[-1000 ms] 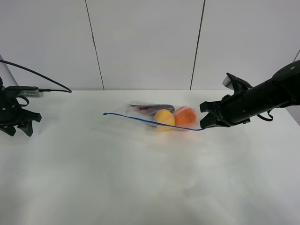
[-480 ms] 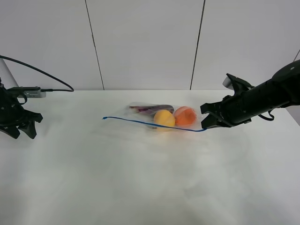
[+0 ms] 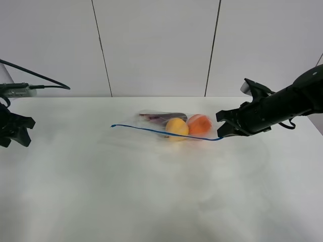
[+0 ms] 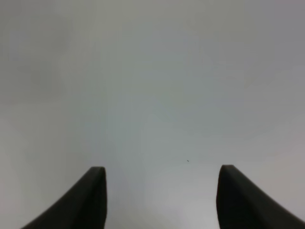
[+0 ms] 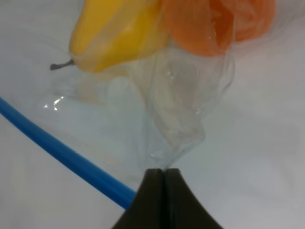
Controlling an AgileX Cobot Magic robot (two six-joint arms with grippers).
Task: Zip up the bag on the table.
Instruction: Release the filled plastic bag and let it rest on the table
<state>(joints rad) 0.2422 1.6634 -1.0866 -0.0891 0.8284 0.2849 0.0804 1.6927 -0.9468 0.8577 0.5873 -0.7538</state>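
Observation:
The clear bag [image 3: 171, 124] lies mid-table on the white table [image 3: 151, 191], holding an orange fruit [image 3: 199, 124], a yellow fruit [image 3: 177, 126] and something purple [image 3: 161, 117]. Its blue zip strip [image 3: 161, 132] runs from the left end to the right corner. My right gripper [image 3: 220, 135] is shut on that right corner of the bag; in the right wrist view the pinched plastic [image 5: 176, 143] and blue strip [image 5: 66, 152] meet the closed gripper [image 5: 162, 179]. My left gripper [image 3: 12, 136] stands open at the far left, over bare table [image 4: 157, 95], with nothing between its fingers [image 4: 90, 200].
A black cable [image 3: 35, 78] arches over the left arm. A grey panelled wall [image 3: 156, 45] backs the table. The table's far edge [image 3: 126, 97] runs just behind the bag.
The left arm has shifted further left toward the table's edge. The right gripper still holds the bag's corner; the bag and zip strip have barely moved.

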